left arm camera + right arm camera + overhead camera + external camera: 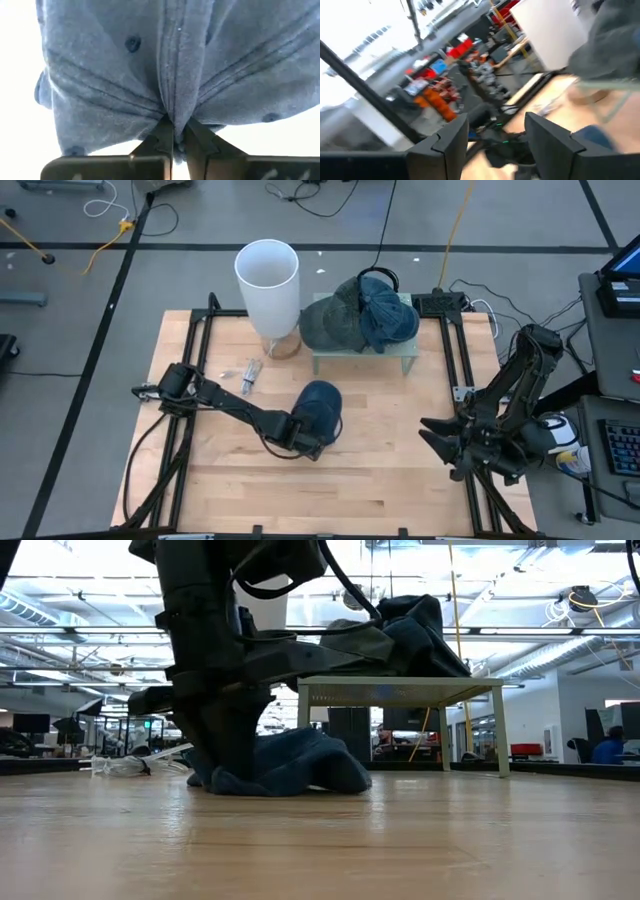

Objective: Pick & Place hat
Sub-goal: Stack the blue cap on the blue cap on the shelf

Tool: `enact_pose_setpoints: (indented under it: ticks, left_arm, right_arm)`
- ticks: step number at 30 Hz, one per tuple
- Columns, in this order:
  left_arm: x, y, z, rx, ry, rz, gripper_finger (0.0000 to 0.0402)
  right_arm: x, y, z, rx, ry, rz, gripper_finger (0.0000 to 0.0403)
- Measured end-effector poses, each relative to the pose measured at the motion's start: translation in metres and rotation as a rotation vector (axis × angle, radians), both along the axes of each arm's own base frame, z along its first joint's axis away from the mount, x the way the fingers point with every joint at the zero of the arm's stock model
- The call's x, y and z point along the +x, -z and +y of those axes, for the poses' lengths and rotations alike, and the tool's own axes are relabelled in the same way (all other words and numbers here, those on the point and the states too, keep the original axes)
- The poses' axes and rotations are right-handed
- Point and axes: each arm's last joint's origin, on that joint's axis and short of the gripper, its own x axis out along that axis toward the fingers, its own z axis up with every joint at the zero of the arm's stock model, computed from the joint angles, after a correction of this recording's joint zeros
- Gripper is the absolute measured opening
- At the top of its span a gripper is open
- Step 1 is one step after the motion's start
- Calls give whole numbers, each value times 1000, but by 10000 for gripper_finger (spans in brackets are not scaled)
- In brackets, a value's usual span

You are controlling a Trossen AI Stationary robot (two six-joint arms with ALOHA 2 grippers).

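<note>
High view: the left gripper (312,442) is down at the middle of the table, at the near side of a blue hat (321,408) lying on the wood. Toward the far edge, a small stand (362,358) carries a pile of hats (358,318), and a white bin (267,285) stands just beside it on the left. Some clear wrapping (249,373) lies near the bin. The right gripper (440,442) waits at the right edge, fingers spread and empty.

Low view: the hat (285,765) sits slumped on the table, with the left arm's dark links planted right over it. The stand (400,692) rises just behind, the pile (400,635) on top.

Left wrist view: the fingers (162,137) are pinched nearly together on a fold of the hat (175,65), the cloth gathering into creases toward the tips. So the pincer is closed on the hat, with only a small bunch of fabric between the pads.

Right wrist view: the right fingers (547,137) stand wide apart, holding nothing.

Risk, as I judge it: the grip takes only a thin pleat of soft cloth, so it may slide out on lifting. A dangling hat could also snag the stand or knock the pile.
</note>
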Motion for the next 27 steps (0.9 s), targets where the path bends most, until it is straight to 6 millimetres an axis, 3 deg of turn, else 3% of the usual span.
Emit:
enact_pose_setpoints:
  ticks: [4,8,13,18,27]
  left_arm:
    - [-3,-8,0,-15,90,12,22]
    - [-14,-31,2,-33,187,18,18]
    - [-34,-86,9,-21,334,-65,18]
    - [-66,-141,17,-20,463,-186,18]
    - [-130,-216,27,-27,701,-475,18]
  right_arm:
    - [1,-1,2,114,-78,-93,193]
    - [4,-1,2,109,-120,-122,204]
    - [10,2,1,92,-94,-105,203]
    - [21,3,-8,243,-28,-165,206]
    - [43,10,-17,476,-73,-280,288]
